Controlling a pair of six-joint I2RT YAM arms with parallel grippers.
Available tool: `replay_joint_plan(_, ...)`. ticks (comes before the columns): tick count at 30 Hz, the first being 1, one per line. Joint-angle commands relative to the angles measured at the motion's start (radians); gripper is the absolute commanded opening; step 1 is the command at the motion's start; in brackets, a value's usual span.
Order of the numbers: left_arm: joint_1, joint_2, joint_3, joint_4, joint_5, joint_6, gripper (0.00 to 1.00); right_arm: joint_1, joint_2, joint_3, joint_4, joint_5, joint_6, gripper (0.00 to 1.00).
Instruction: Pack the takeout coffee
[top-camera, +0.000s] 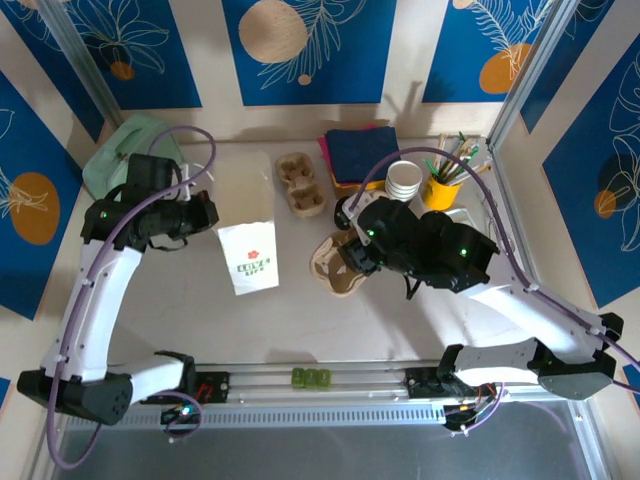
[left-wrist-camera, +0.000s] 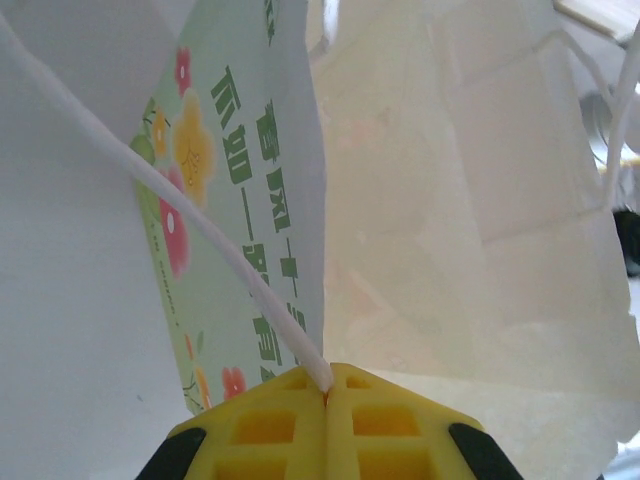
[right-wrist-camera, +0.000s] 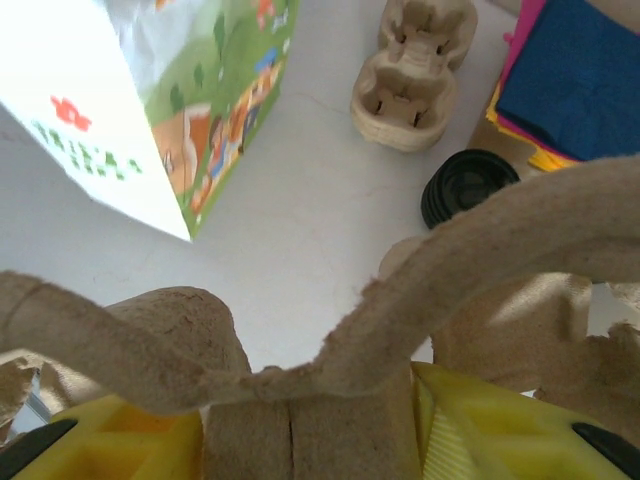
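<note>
The takeout coffee cups (top-camera: 405, 180) stand as a white ribbed stack at the back right, apart from both grippers. My left gripper (left-wrist-camera: 328, 390) is shut on the white cord handle (left-wrist-camera: 200, 225) of the printed paper bag (top-camera: 248, 256), which stands upright at mid-table. The gripper (top-camera: 206, 216) sits just left of the bag's top. My right gripper (right-wrist-camera: 300, 425) is part open around the middle wall of a brown cardboard cup carrier (right-wrist-camera: 480, 260). That carrier (top-camera: 335, 265) is right of the bag, with the gripper (top-camera: 350, 258) over it.
A second cardboard carrier (top-camera: 300, 183) lies right of the bag, and a low black lid (top-camera: 343, 212) sits beside it. Blue and pink napkins (top-camera: 360, 150) lie at the back. A yellow cup of utensils (top-camera: 440, 190) stands right of the stack. A green pouch (top-camera: 120, 152) is at the back left.
</note>
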Motion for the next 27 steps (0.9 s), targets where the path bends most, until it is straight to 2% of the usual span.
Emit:
replay_joint_plan(1,-0.038,-0.048,-0.028,0.01,0.116,0.053,0.0,-0.038,-0.014,0.072,-0.077,-0.038,-0.003,0.46)
replay_joint_plan(8,-0.088,-0.064,-0.092,0.081,0.226,0.078,0.0,-0.118,-0.015,0.185,-0.138,-0.14,0.0,0.45)
replay_joint_plan(15,-0.271,-0.03,-0.099,0.17,0.214,0.15,0.0,-0.2,0.025,0.32,-0.182,-0.276,-0.017,0.45)
replay_joint_plan(19,-0.34,0.038,-0.077,0.16,0.212,0.209,0.0,-0.229,0.06,0.401,-0.189,-0.338,-0.037,0.45)
replay_joint_plan(24,-0.365,0.073,-0.107,0.236,0.317,0.295,0.0,-0.282,0.122,0.487,-0.195,-0.451,-0.042,0.45)
replay_joint_plan(27,-0.364,0.085,-0.119,0.269,0.326,0.329,0.0,-0.307,0.154,0.514,-0.177,-0.521,-0.042,0.45)
